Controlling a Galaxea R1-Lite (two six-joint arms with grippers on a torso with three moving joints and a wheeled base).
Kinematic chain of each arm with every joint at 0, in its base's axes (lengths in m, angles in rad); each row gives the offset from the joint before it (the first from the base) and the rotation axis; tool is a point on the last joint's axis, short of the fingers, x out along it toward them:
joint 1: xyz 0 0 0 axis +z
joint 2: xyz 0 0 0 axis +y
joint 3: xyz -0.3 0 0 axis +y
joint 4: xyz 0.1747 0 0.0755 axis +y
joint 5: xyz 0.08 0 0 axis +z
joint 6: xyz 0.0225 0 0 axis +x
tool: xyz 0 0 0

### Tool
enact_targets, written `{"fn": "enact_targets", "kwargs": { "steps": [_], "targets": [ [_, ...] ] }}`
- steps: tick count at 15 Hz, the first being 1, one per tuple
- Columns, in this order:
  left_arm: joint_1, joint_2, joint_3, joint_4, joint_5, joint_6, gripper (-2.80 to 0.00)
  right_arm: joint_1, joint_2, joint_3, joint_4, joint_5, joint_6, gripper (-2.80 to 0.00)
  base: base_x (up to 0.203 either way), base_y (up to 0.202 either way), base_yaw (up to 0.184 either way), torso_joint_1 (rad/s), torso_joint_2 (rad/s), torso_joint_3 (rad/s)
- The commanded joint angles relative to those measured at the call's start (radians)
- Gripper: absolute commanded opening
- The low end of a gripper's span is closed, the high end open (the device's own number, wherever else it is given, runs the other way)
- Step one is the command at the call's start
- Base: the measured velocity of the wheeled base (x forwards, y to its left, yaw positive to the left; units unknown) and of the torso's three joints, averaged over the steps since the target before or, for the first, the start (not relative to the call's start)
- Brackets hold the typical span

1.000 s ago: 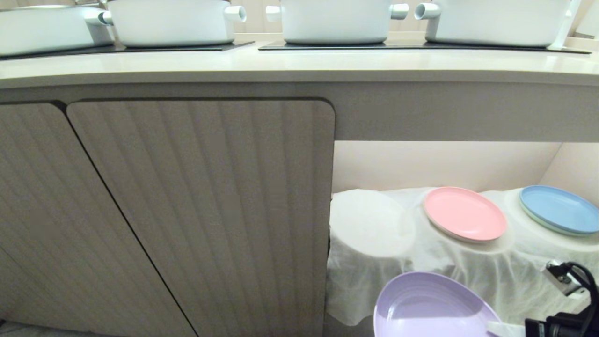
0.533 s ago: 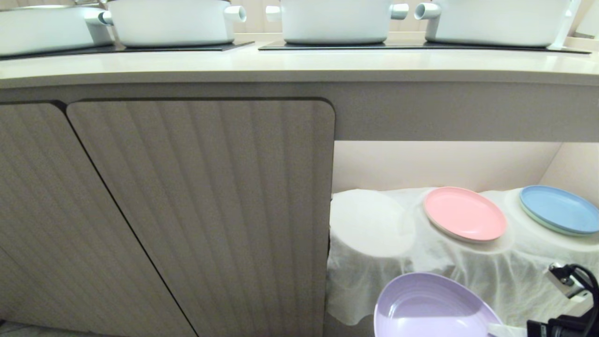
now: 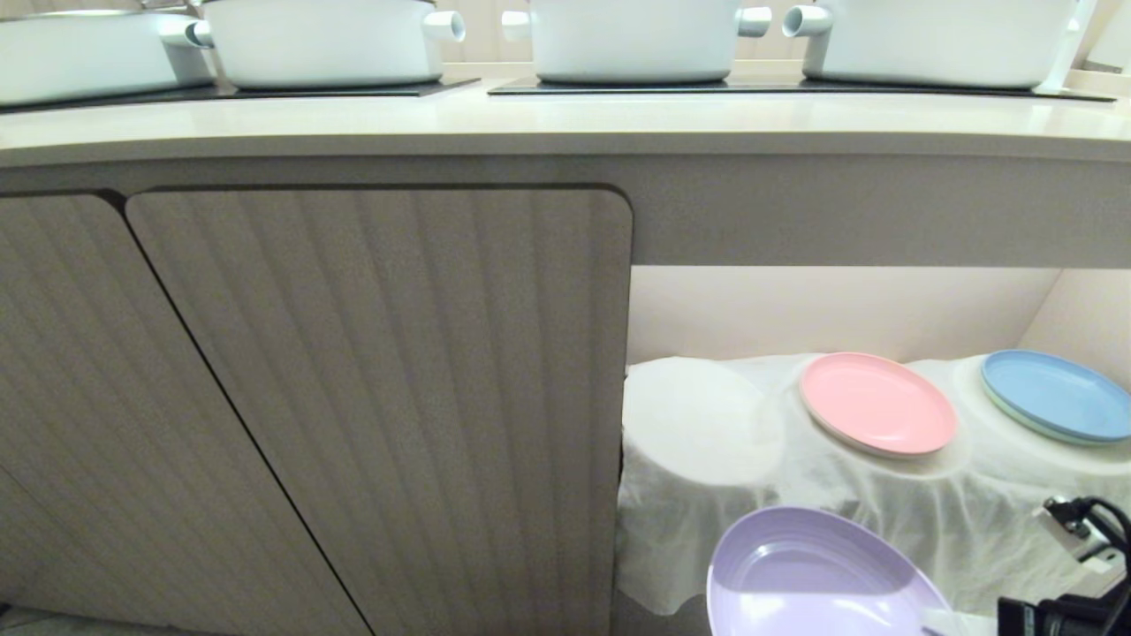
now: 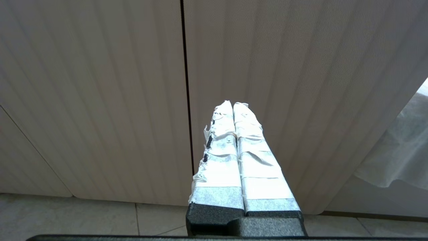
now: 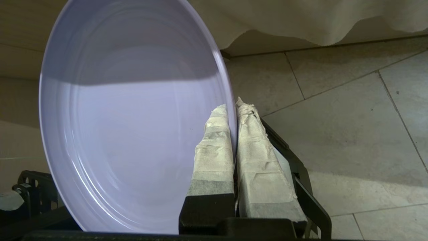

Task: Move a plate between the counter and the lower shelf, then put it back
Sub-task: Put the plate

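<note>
Right gripper (image 5: 233,110) low before the lower shelf (image 3: 707,495), clamped on the plate (image 3: 813,574) rim, plate tilted. Left gripper (image 4: 233,106) pressed closed, empty, facing cabinet doors (image 4: 267,67).

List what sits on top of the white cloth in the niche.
On the cloth: a pink plate and a blue plate, each on a mound. The left mound is bare. What forms the mounds is covered.

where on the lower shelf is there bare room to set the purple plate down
The left cloth mound, between the cabinet door and the pink plate, is bare. The middle mound holds the pink plate, the right one the blue plate, so that side is crowded. The right end effector grips the purple plate by its rim, below the shelf's front.
</note>
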Motion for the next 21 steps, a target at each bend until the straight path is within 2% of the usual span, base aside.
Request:
{"fn": "enact_targets", "kwargs": {
  "steps": [1,5,12,21],
  "targets": [
    [0.000,0.001,0.000,0.000,0.000,-0.001,-2.80,0.000,-0.007,-0.020,-0.002,0.002,0.004,-2.80,0.000,0.000,0.000,0.000,0.00,0.000],
    [0.002,0.001,0.000,0.000,0.000,-0.001,-2.80,0.001,-0.009,-0.035,0.009,0.002,0.002,-2.80,0.000,0.000,0.000,0.000,0.00,0.000],
    [0.000,0.001,0.000,0.000,0.000,-0.001,-2.80,0.002,-0.092,-0.053,0.135,0.002,-0.004,-2.80,0.000,0.000,0.000,0.000,0.00,0.000],
    [0.000,0.001,0.000,0.000,0.000,-0.001,-2.80,0.006,-0.098,-0.047,0.141,0.003,-0.025,-2.80,0.000,0.000,0.000,0.013,-0.05,-0.037]
  ]
}}
